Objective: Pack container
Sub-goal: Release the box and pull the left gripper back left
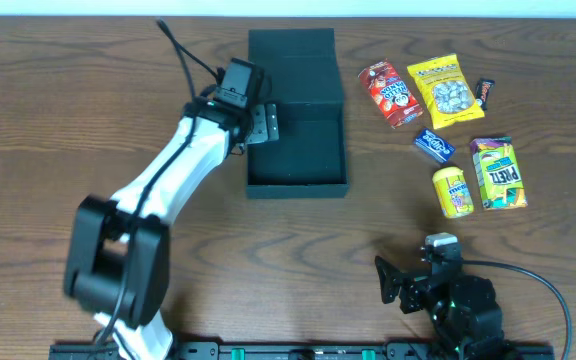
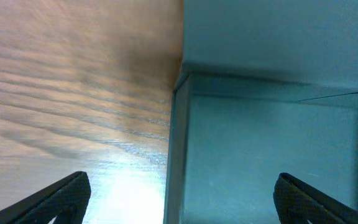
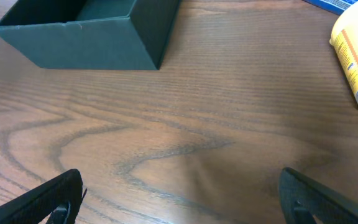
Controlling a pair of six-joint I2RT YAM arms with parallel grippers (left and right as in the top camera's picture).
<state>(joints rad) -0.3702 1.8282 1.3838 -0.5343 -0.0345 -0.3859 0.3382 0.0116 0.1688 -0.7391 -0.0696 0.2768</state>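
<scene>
Nearest, my left gripper (image 2: 185, 200) stands wide apart astride the left wall of the container (image 1: 298, 150), mid-way across the table (image 1: 48, 70); my right gripper (image 3: 179, 199) gapes empty. I judge it light, stiff cardboard, crushable: pinch a wall.
</scene>
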